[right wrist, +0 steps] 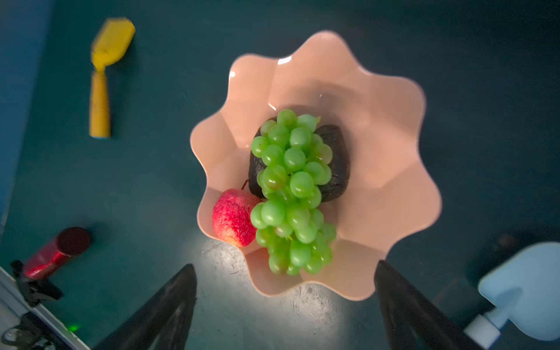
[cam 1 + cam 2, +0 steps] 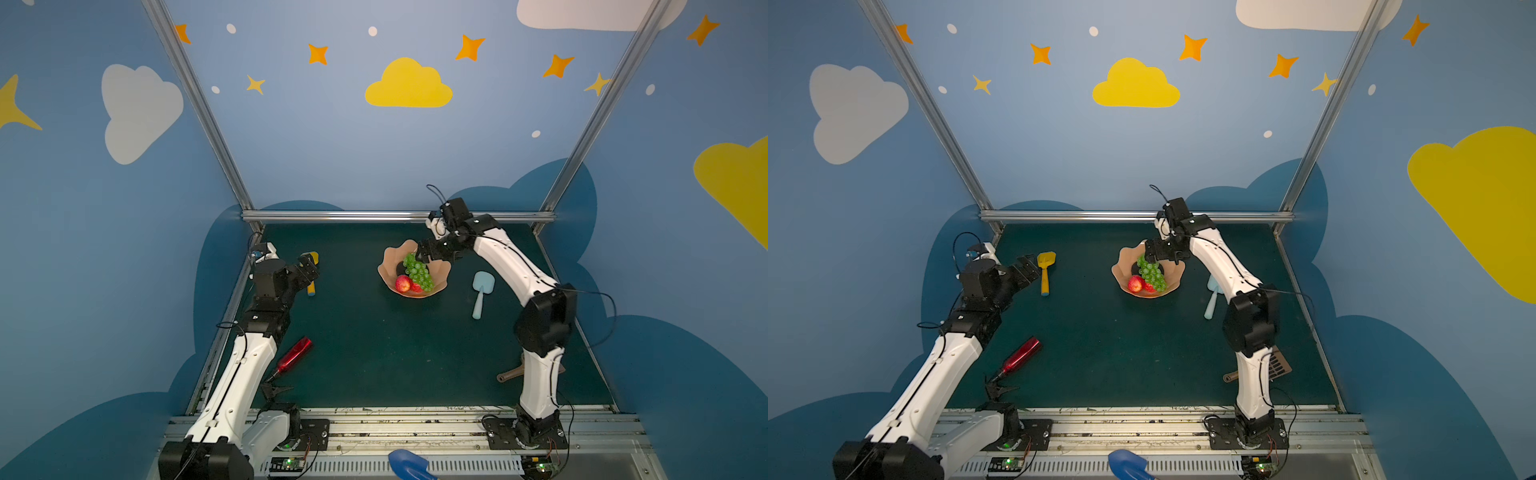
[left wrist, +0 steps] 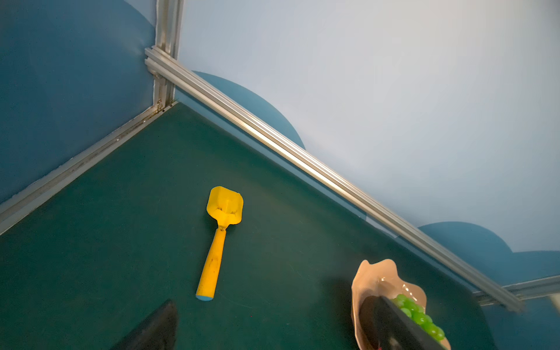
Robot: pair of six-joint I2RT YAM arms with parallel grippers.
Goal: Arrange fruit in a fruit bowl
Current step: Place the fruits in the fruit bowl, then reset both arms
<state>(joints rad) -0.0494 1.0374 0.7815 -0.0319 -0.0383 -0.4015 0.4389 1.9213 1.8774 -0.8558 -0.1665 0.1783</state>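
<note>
The peach-pink fruit bowl [image 2: 388, 259] [image 2: 1124, 262] [image 1: 378, 145] stands at the back middle of the green table. A bunch of green grapes [image 2: 418, 272] [image 2: 1152, 274] [image 1: 292, 188] lies in it, over a dark avocado [image 1: 336, 169]. A red apple [image 2: 402, 284] [image 2: 1135, 284] [image 1: 233, 221] rests beside them at the near rim. My right gripper [image 2: 426, 253] [image 1: 285, 266] hovers open just above the bowl's far side, holding nothing. My left gripper [image 2: 309, 266] [image 3: 274, 303] stands open and empty at the far left, well apart from the bowl [image 3: 369, 278].
A yellow scoop [image 2: 311, 287] [image 3: 219, 239] lies by the left gripper. A light-blue scoop [image 2: 481, 291] lies right of the bowl. A red bottle [image 2: 294, 355] and black clip [image 2: 272, 390] lie near left, a brown scoop [image 2: 1277, 365] near right. Metal rails edge the table.
</note>
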